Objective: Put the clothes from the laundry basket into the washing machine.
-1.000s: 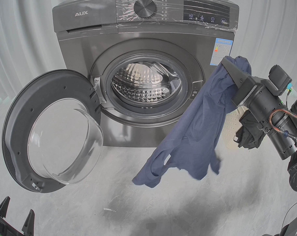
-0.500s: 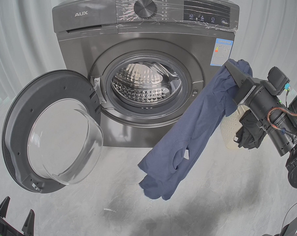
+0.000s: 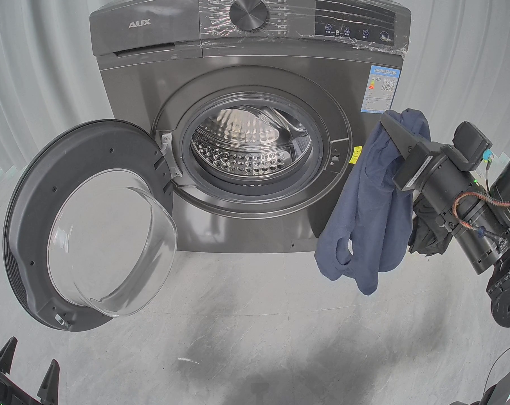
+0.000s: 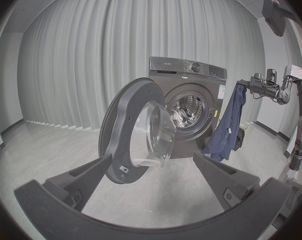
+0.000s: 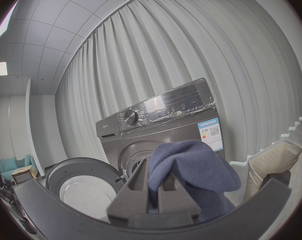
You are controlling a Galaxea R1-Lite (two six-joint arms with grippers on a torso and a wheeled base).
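The right gripper (image 3: 391, 124), jaws clamped together on a bunched fold of the blue shirt (image 3: 373, 209), is holding the garment in the air just off the right front edge of the washing machine (image 3: 153, 80). Over the past second the shirt's tail, which was flaring leftward across the machine's front, has been swinging back and is now hanging nearly straight below the gripper. The load is settling but is not yet at the drum opening (image 3: 249, 142), up and to the left. The door (image 3: 86, 220) is standing wide open on the left, leaving the mouth unobstructed; the rim's lower lip looks the likeliest snag for the trailing hem. The left gripper (image 4: 151, 156), fingers spread apart and holding nothing, is waiting in the air, well above the floor (image 3: 255, 322). The laundry basket (image 5: 272, 160) is sitting beyond the machine's right side.
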